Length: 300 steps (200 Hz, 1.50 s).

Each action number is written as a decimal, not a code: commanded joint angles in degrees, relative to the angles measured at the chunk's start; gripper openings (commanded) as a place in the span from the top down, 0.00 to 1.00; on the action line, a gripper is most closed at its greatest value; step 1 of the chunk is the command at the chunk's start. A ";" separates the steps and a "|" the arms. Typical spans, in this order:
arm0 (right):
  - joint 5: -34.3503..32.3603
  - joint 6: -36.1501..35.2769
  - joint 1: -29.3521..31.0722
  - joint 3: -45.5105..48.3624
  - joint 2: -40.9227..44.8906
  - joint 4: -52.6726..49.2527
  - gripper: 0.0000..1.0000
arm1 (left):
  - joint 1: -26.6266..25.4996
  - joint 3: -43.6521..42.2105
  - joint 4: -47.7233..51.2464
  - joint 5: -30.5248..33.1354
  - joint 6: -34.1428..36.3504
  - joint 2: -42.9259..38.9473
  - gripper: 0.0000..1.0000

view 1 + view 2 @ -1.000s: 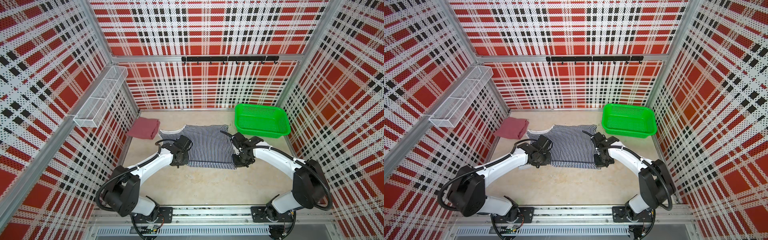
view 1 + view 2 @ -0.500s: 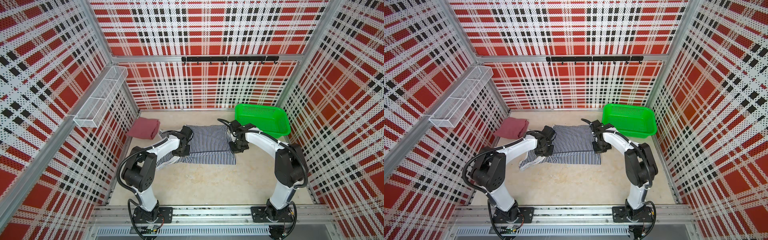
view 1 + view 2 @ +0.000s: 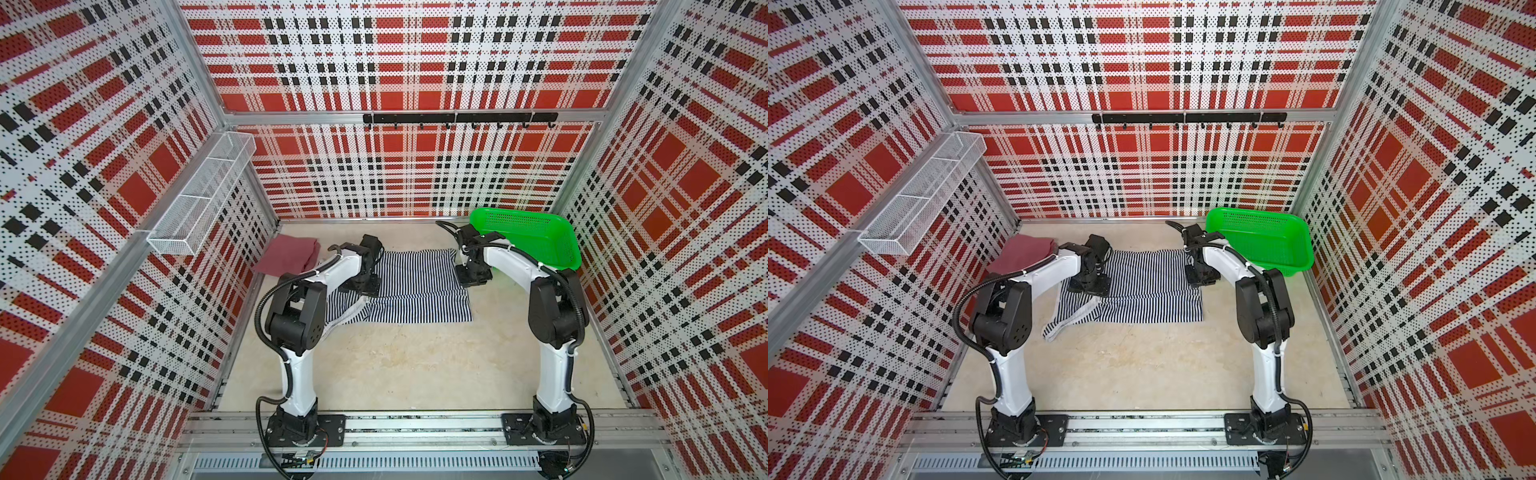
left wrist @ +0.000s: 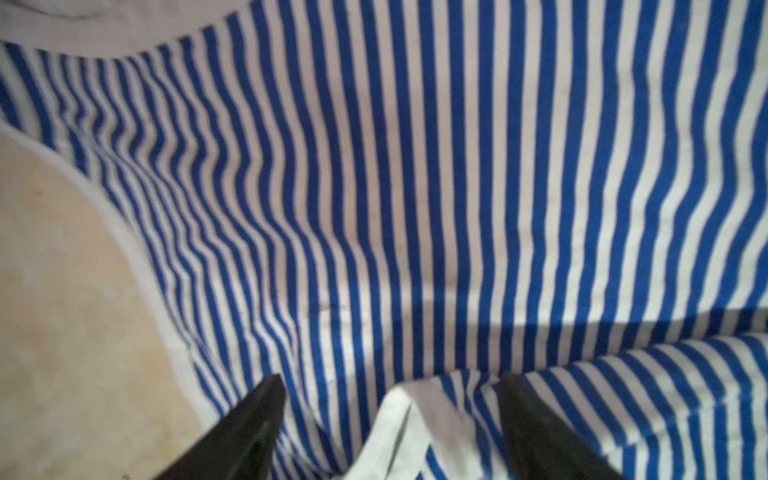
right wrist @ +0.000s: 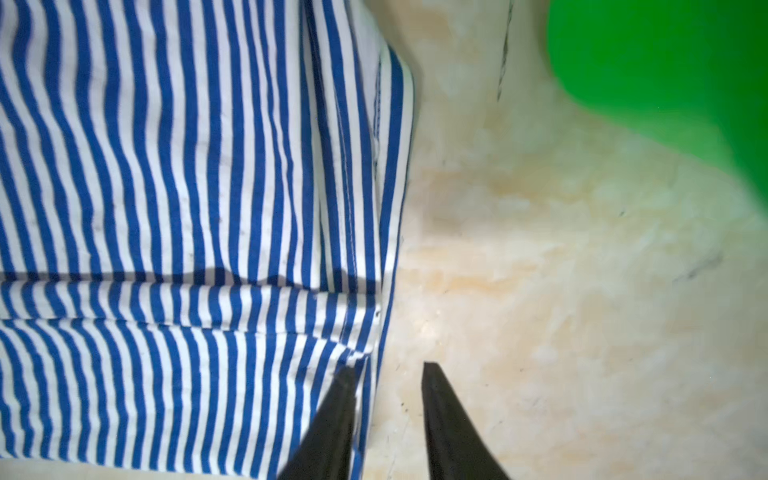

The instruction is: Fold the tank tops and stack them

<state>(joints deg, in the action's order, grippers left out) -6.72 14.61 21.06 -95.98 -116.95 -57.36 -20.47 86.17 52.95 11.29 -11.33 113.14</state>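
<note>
In both top views the striped top (image 3: 419, 291) (image 3: 1150, 295) lies folded flat toward the back of the worktop (image 3: 407, 361). The left end effector (image 3: 365, 286) is lowered onto its left side and the right end effector (image 3: 471, 276) sits at its right edge, beside the green basket (image 3: 523, 212). A white-edged strap (image 3: 345, 320) trails off the near left corner, and the rose top (image 3: 289, 254) sits folded by the left wall, clear of both end effectors. The left wrist view shows the left end effector (image 4: 390, 386) with fingers spread wide, gripping nothing, and a white-edged fold of the striped top (image 4: 415, 187) lying loose between them. The right wrist view shows the right end effector (image 5: 388, 370) parted and grasping nothing. One finger is over the corner of the striped top (image 5: 166, 166) and the other over bare worktop (image 5: 561, 270), with the green basket (image 5: 665, 62) a blur beyond.
</note>
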 commanded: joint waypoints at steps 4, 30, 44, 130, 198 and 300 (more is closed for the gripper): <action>0.75 0.43 0.10 1.72 3.95 0.63 0.58 | 0.59 -1.73 4.26 2.63 -1.31 -7.17 0.11; 5.32 3.14 1.97 11.89 10.58 5.06 0.58 | 1.29 -12.70 0.55 0.16 -5.57 -14.96 0.16; 10.19 4.41 3.37 17.59 12.54 10.42 0.60 | 1.55 -17.60 -3.25 -2.52 -7.32 -17.29 0.21; 5.91 7.90 3.09 26.19 8.03 19.04 0.75 | -2.81 -19.31 -15.33 -11.19 -8.14 -9.45 0.35; 1.45 6.62 -3.69 34.05 12.36 19.83 0.75 | -6.16 -16.04 -13.41 -12.36 -3.53 -4.75 0.34; 2.50 5.26 -4.10 30.86 8.42 20.01 0.74 | 1.40 -33.11 -4.87 -5.74 -14.20 -28.90 0.26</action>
<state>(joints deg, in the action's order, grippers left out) -3.07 20.60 17.78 -65.43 -105.01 -36.84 -19.62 59.99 44.53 5.19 -20.43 86.89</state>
